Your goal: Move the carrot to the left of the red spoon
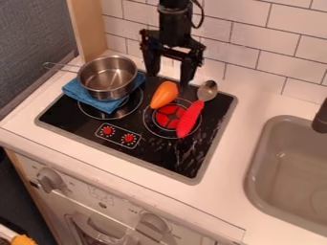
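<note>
Cannot see the right part of the sink (pixel 254 167), cut off by the right edge, nor all of the dark faucet (pixel 321 117). Cannot follow the arm (pixel 174 24) past the top edge. Cannot see the blue cloth (pixel 96 101) beneath the pot (pixel 108 79). Cannot identify the cropped yellow-orange thing (pixel 23 240) at lower left, nor read tiny marks (pixel 101 194) at lower left of centre.

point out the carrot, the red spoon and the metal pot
Carrot (pixel 165 94), camera view: middle of its orange body.
Red spoon (pixel 190 118), camera view: the red handle, below the metal bowl.
Metal pot (pixel 110 89), camera view: outer wall, on the side facing the camera.
</note>
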